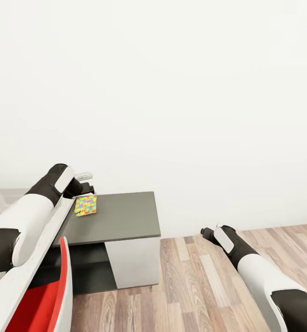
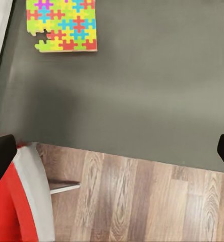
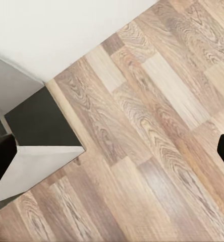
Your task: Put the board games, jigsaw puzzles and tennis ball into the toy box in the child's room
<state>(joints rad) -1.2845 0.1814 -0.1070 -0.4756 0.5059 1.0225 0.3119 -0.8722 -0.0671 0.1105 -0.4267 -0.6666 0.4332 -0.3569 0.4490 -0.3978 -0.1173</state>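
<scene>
The left gripper (image 1: 90, 183), fingers spread and empty, hovers above the jigsaw puzzle (image 1: 85, 205) lying flat by the table's (image 1: 121, 216) left edge, so a pinch on so thin a sheet may slip or push it.

— Where's the left arm?
— Reaching toward ten o'clock, left gripper (image 1: 85, 183) with its fingers spread.
— The right?
— Low at four o'clock, right gripper (image 1: 208, 234) likewise parted, empty.

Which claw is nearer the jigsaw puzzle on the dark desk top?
Left. The left claw hangs just above the jigsaw puzzle; the right claw hangs over the floor beyond the desk's end.
</scene>
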